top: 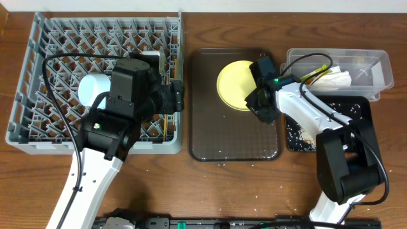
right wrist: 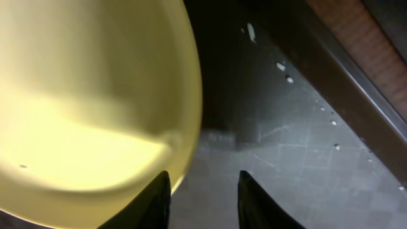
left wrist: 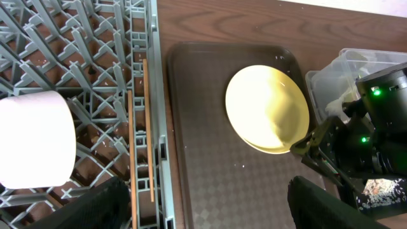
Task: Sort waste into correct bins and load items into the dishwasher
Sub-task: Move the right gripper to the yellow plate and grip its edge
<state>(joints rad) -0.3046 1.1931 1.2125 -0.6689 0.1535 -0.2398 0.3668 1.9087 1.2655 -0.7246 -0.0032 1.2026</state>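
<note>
Yellow plate [top: 234, 86]: lies in the dark-brown serving tray [top: 216, 140], toward its 1 o'clock corner. A few rice grains [right wrist: 280, 66] are scattered on the tray floor beside it.

Right gripper [right wrist: 203, 183]: at the plate's 4 o'clock rim. Jaws part-way apart. Wrist view shows bare tray between the fingers and the rim running up to the left finger. No hold on the plate seen.

Left gripper [left wrist: 210, 207]: jaws wide, nothing in them. Hangs over the 3 o'clock side of the grey dish rack [top: 57, 146].

Rack, at 9 o'clock of the tray: white cup [top: 94, 89] on its side and chopsticks [left wrist: 130, 149] along the near wall.

At 3 o'clock of the plate, the clear tub [top: 372, 60] holds a crumpled tissue [top: 337, 77]. The black tray [top: 362, 108] sits at 4 o'clock.

Step in hand (judgement): picking up the plate for loading.

Next move calls for:
- rim seated squarely between the jaws before they close, one finger under the edge;
- lift clear of the tray lip;
- carry toward 9 o'clock, and stand the plate on edge between pegs.

Risk: a shallow bite lets the plate slide or pivot.
</note>
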